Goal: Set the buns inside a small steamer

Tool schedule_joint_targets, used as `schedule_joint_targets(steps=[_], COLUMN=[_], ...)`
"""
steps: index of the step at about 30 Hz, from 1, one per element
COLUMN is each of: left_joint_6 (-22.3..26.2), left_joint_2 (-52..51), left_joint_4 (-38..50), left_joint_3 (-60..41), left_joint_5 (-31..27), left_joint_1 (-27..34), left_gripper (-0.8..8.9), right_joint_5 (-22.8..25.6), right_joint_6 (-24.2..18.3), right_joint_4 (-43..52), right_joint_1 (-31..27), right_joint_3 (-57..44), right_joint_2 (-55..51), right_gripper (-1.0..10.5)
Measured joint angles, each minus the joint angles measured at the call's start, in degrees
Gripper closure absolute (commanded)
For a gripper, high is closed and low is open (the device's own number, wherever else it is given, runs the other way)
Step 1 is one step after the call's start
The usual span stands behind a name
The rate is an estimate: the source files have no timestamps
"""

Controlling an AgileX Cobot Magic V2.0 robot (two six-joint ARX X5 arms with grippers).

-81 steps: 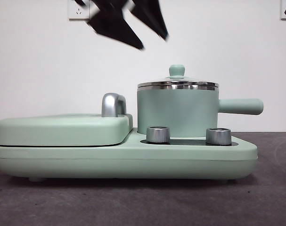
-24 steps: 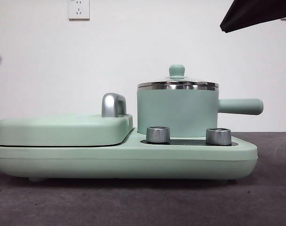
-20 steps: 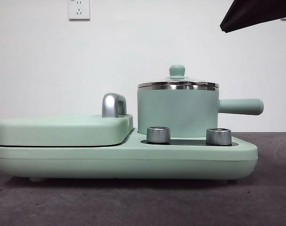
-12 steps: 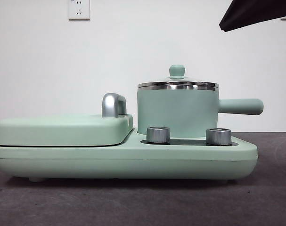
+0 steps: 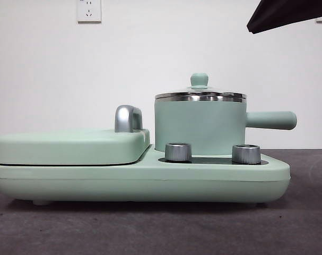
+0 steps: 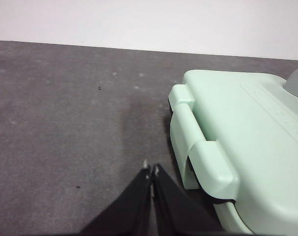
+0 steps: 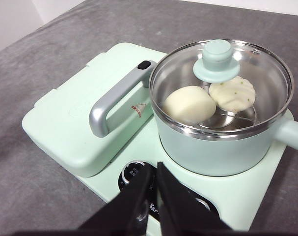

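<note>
black jaws of the right gripper (image 7: 155, 169) are pressed together at the bottom of the frame, holding nothing. behind them, in the centre right, the small steamer (image 7: 222, 142) has its glass lid (image 7: 222, 78) on, and both buns (image 7: 210, 100) lie inside. the left gripper (image 6: 151, 170), also closed, waits beside the griddle cover (image 6: 247, 142). little can go wrong now; only a careless arm could knock the lid.
</note>
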Motion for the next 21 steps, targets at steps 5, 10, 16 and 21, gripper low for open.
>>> schedule_joint_targets(steps=[5,10,16,21], left_joint_6=[-0.02,-0.02,-0.02,-0.02], left_joint_2=[0.0,0.0,0.0,0.0], left_joint_4=[-0.02,0.0,0.0,0.0], left_joint_3=[0.0,0.0,0.0,0.0], left_joint_5=[-0.02,-0.02,-0.02,0.0], left_joint_1=[0.0,0.0,0.0,0.0], left_gripper=[8.07,8.07,8.07,8.07], right_joint_5=[2.03,4.68,4.83,5.03], right_joint_6=[-3.76,-10.54,-13.33,-13.62], right_joint_4=[-0.48,8.92,22.01,22.91], right_joint_1=[-0.57,-8.15,-22.75,-30.49], right_joint_3=[-0.11,-8.74,-29.4,-37.66], right_joint_2=[-0.74,-8.94,-26.27,-38.66], right_gripper=[9.3,9.3,9.3,9.3])
